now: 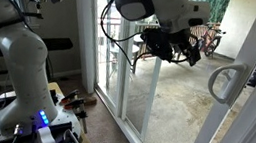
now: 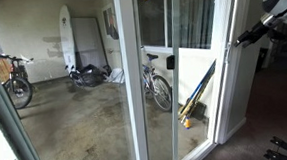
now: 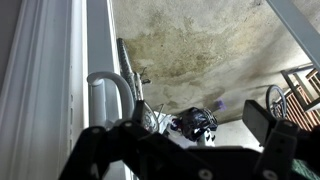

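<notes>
My gripper (image 1: 179, 48) hangs in the air in front of a white sliding glass door, a little short of its D-shaped white handle (image 1: 225, 82). In the wrist view the gripper (image 3: 200, 120) is open, its dark fingers (image 3: 262, 125) spread wide with nothing between them. There the handle (image 3: 103, 88) stands on the door frame just to the left of the left finger, outside the jaws. In an exterior view the gripper (image 2: 244, 36) reaches the door's edge from the right, level with the handle.
Beyond the glass lies a concrete patio with a bicycle (image 2: 157, 85), a second bicycle (image 2: 13, 80), a surfboard (image 2: 68, 40) and a dark bag (image 3: 195, 122). Long-handled tools (image 2: 197, 95) lean by the door. The arm's white base (image 1: 23, 67) stands indoors.
</notes>
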Motion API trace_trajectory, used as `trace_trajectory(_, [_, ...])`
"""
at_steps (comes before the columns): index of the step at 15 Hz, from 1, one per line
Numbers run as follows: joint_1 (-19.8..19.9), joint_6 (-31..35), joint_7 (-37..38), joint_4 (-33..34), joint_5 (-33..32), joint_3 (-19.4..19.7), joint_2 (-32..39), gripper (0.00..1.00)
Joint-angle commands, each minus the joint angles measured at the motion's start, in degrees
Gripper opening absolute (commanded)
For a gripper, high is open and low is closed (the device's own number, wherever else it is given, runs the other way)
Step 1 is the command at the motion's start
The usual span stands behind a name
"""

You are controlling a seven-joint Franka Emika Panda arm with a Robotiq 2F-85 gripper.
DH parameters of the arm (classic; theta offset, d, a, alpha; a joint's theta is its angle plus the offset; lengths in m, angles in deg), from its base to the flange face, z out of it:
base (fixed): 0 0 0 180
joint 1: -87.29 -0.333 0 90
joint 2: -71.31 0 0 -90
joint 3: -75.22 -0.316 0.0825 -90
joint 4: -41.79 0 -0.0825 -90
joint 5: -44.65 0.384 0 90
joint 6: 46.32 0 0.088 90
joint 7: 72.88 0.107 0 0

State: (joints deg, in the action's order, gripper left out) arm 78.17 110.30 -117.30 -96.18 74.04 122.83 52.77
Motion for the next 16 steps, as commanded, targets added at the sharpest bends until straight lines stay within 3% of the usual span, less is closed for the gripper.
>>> trace_trajectory(1, [0.0,0.0,0.0,0.0,0.0,-0.02,0.0,1.0])
trace_trajectory(11, [-5.17,-8.07,-13.68,6.11,0.13,7.45,-0.79,1.0])
trace_trajectory(16, [-10.92,-9.06,-27.11,8.71,1.28,14.31,-1.74,1.0])
